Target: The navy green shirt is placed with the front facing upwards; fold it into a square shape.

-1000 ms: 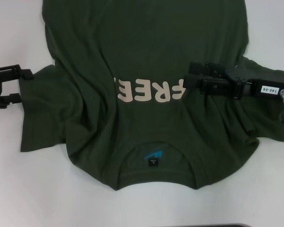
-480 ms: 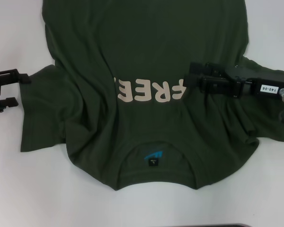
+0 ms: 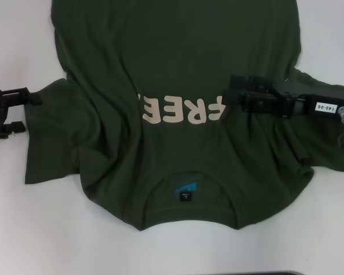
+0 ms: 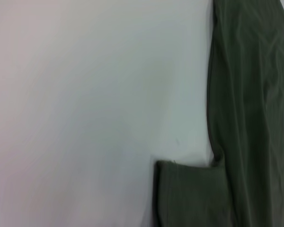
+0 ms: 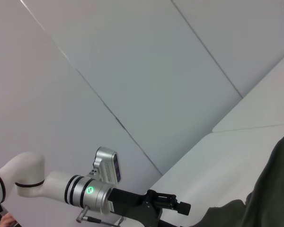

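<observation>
The navy green shirt [image 3: 178, 63] lies spread front-up on the white table [image 3: 40, 229]. Its collar and black neck label [image 3: 186, 196] are toward me, and the pale letters [image 3: 178, 110] read upside down. My left gripper [image 3: 26, 113] is open at the table's left edge, just off the left sleeve [image 3: 51, 137], holding nothing. In the left wrist view, shirt cloth [image 4: 251, 118] and a hemmed corner [image 4: 189, 194] lie on bare table. My right gripper [image 3: 228, 96] hovers well above the shirt's right chest, covering the end of the lettering. The shirt's edge [image 5: 274, 198] shows in the right wrist view.
The right sleeve [image 3: 327, 154] is bunched under the right arm. White table surrounds the shirt on the left, the right and the near side. The right wrist view looks across at a grey panelled wall [image 5: 132, 71] and the left arm [image 5: 61, 187].
My left gripper has moved down a little, still by the left sleeve and partly out of view. The right gripper and the shirt have stayed in place.
</observation>
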Robot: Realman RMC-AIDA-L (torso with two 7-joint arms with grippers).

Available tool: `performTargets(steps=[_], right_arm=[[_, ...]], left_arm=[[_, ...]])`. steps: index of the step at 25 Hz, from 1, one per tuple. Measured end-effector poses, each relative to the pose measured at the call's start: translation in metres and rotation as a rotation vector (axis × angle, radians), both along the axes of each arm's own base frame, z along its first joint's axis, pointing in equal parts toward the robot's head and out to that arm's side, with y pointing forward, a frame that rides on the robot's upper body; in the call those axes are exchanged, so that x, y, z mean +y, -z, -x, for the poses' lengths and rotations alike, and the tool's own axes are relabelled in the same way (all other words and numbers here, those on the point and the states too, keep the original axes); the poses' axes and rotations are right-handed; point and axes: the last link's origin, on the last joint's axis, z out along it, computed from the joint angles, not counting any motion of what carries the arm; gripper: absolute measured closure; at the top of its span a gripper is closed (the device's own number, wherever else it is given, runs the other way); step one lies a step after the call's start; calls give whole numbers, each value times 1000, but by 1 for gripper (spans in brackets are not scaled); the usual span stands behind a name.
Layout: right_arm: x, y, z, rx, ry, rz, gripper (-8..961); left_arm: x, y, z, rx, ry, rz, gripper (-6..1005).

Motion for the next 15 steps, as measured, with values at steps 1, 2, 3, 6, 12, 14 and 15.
performTargets(steps=[1,2,3,6,12,14,15], right_arm=[[0,0,0,-2,2,-2,8],[1,0,0,-3,3,-3,8],[1,0,-1,-3,4,-3,8],[1,0,-1,-4,5,-4,8],[1,0,-1,-4,6,-4,9],[0,0,-1,-4,7,-4,9],[0,0,-1,-4,6,-4,9]], left_arm=[[0,1,0,-2,-1,1,126],[0,1,0,-3,-2,2,126],[0,2,0,-5,-3,2,126],[0,4,0,-10,-8,6,126],[-1,6,0,-15,-13,11,127],[-1,7,0,-17,-13,12,127],[0,8,-1,-18,-10,13,127]])
